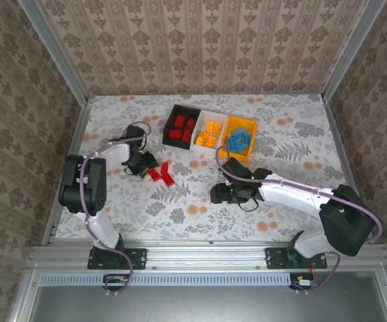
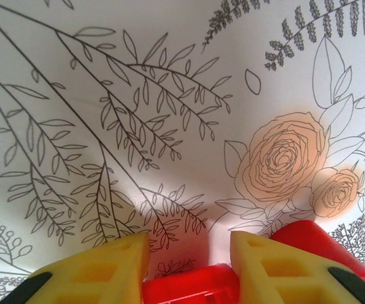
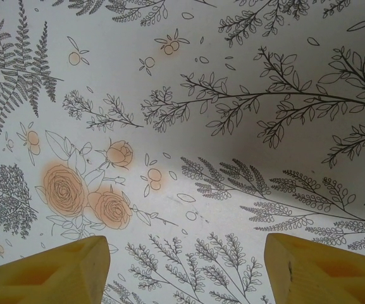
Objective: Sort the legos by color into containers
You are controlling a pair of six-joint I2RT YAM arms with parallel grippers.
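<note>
My left gripper [image 1: 143, 163] [image 2: 190, 244] is low over the table, its yellow fingers shut on a red lego [image 2: 191, 285] that spans the gap between them. A second red lego [image 2: 312, 244] lies just right of the right finger. From above, two red legos [image 1: 161, 175] lie on the cloth beside that gripper. The containers stand in a row at the back: a black bin [image 1: 175, 107] with red legos [image 1: 180, 126], a white bin [image 1: 213, 113] with orange legos [image 1: 210, 134], an orange-yellow bin [image 1: 242, 119] with blue legos [image 1: 239, 141]. My right gripper [image 1: 216, 194] [image 3: 185, 253] hangs open over bare cloth.
A floral tablecloth [image 1: 280, 154] covers the table. Patterned walls with metal corner posts [image 1: 52, 54] enclose it on three sides. Both arm bases sit on the rail [image 1: 200, 255] at the near edge.
</note>
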